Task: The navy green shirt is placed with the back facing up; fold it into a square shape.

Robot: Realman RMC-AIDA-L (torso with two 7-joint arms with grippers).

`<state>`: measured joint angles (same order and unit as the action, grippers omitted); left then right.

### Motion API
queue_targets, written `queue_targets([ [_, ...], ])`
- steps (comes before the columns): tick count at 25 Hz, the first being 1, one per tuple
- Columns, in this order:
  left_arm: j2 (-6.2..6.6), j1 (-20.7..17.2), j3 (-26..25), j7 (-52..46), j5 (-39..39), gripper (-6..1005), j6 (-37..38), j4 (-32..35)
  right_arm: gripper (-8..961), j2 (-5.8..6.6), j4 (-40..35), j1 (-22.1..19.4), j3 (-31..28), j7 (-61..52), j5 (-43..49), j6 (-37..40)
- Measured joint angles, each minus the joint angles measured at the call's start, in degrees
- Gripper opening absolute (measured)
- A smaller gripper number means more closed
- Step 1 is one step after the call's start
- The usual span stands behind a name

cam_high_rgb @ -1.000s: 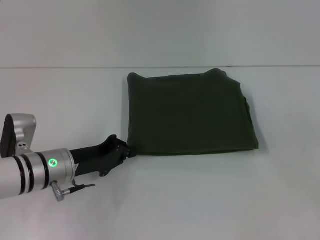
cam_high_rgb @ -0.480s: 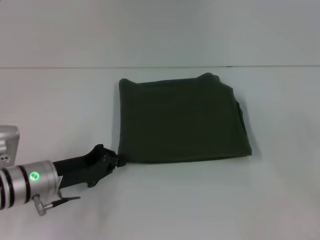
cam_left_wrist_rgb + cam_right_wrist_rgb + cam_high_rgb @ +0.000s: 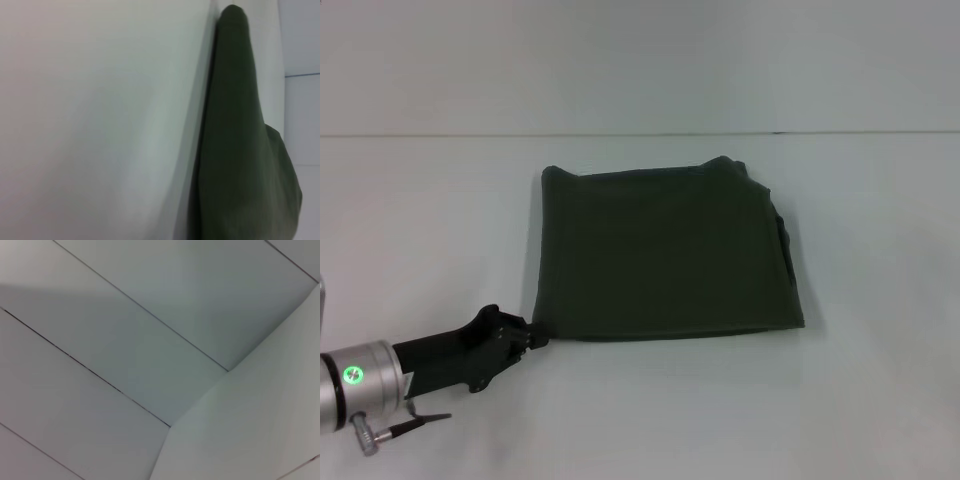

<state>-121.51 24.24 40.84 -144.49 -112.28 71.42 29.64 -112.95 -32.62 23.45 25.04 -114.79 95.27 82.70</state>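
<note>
The navy green shirt (image 3: 665,250) lies folded into a near-square dark olive block, plain side up, in the middle of the white table (image 3: 840,400). My left gripper (image 3: 528,336) reaches in from the lower left and is shut on the shirt's near-left corner. The left wrist view shows the shirt (image 3: 235,150) close up as a dark fold resting on the table; my own fingers do not appear there. The right arm is out of the head view, and its wrist view holds only pale panels.
The table's far edge (image 3: 640,134) runs straight across the head view, with a pale wall behind it. White table surface surrounds the shirt on every side.
My left gripper has pulled back toward the lower left, and the folded shirt has slid left and slightly nearer with it, its corner still held.
</note>
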Motion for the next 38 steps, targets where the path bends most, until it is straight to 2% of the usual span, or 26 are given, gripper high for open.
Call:
queue_targets([
  [4,1.63,0.1,-0.3,3.7,-0.1,100,4.1,-0.5,791,0.07,0.0,0.0,0.0,0.0,0.1,-0.1],
  [7,2.74,-0.6,-2.6,7.7,0.3,113,8.3,0.3,790,0.16,0.0,0.1,0.0,0.0,0.4,-0.4],
  [11,5.16,-3.0,-10.4,13.3,0.9,130,16.5,0.8,790,0.31,-0.5,0.2,0.7,1.6,1.6,-1.4],
  [13,5.54,-3.4,-14.6,21.7,1.5,231,22.2,1.2,790,0.34,-2.0,0.6,1.2,5.1,4.5,-1.3],
  [14,5.55,-3.3,-15.6,25.4,1.6,282,24.2,1.4,791,0.24,-3.1,0.9,1.9,7.1,6.6,-1.1],
  [16,5.62,-2.3,-14.3,34.1,0.7,383,26.9,2.7,791,-0.17,-6.0,1.9,4.1,11.6,11.5,-0.6],
  [19,5.51,-0.2,-10.3,39.3,-0.5,499,24.8,5.0,790,-0.95,-7.8,4.1,8.3,17.4,16.4,0.1],
  [22,5.5,2.7,-7.0,42.8,-0.6,615,21.9,5.5,790,-2.39,-8.2,6.8,12.2,21.4,18.7,1.3],
  [24,5.61,4.5,-5.0,45.0,-0.6,860,21.3,5.7,791,-3.41,-8.9,8.1,14.2,22.8,19.8,1.4],
  [29,5.19,7.5,1.6,48.9,-0.7,893,15.9,7.9,791,-5.41,-11.7,9.8,17.6,24.0,22.3,0.7],
  [34,4.16,9.0,5.1,49.9,-0.7,926,13.2,8.7,790,-5.86,-12.1,9.9,18.2,24.8,22.6,0.7],
  [38,3.22,9.9,5.8,49.9,-0.7,933,11.7,9.6,790,-6.32,-11.7,10.2,18.3,26.2,22.6,0.4],
])
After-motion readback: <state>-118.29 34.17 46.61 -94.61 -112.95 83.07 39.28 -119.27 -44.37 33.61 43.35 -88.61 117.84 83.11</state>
